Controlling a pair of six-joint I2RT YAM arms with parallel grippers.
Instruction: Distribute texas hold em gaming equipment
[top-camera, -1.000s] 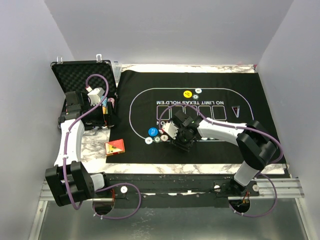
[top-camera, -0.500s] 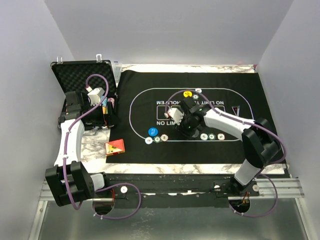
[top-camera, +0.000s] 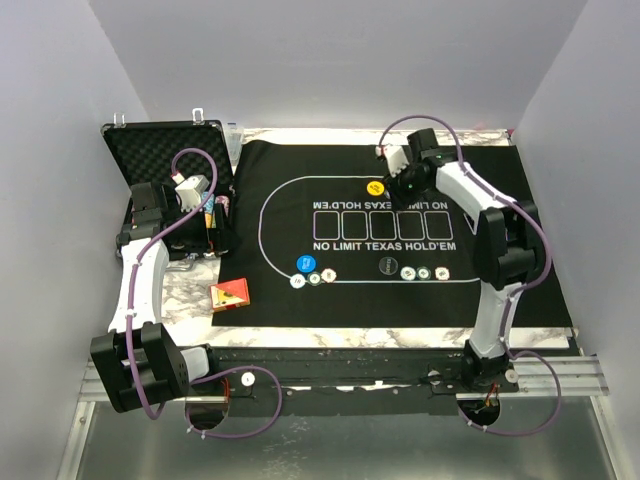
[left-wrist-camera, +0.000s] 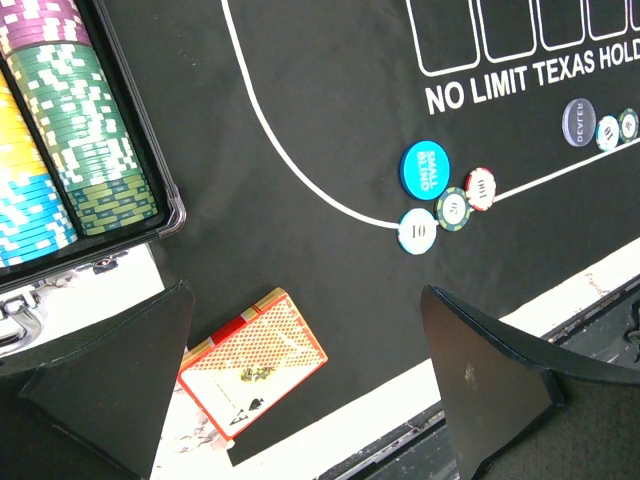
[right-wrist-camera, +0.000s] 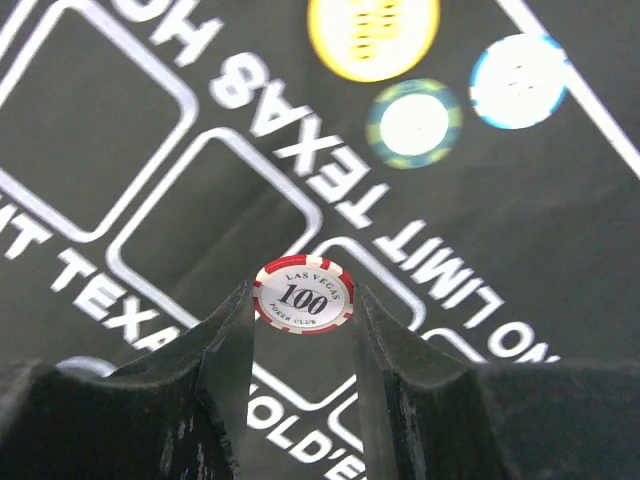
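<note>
A red-and-white striped poker chip marked 100 (right-wrist-camera: 303, 293) lies about flat between the fingertips of my right gripper (right-wrist-camera: 303, 303), which is shut on it. This gripper (top-camera: 403, 180) hangs over the far part of the mat, beside the yellow button (top-camera: 375, 187). Below it lie the yellow button (right-wrist-camera: 372, 35), a green chip (right-wrist-camera: 413, 122) and a blue-white chip (right-wrist-camera: 518, 82). My left gripper (left-wrist-camera: 305, 385) is open and empty above the red-orange card box (left-wrist-camera: 252, 362), near the case.
The open black case (top-camera: 165, 150) at the left holds rows of chips (left-wrist-camera: 80, 130). On the mat (top-camera: 500, 220) lie a blue button (top-camera: 306, 264) with three chips (top-camera: 314, 277), and a black dealer button (top-camera: 388, 266) with three chips (top-camera: 424, 273).
My right arm has swung from the near middle of the mat to its far edge by the yellow button, jaws narrowing a little. The left arm has not moved.
</note>
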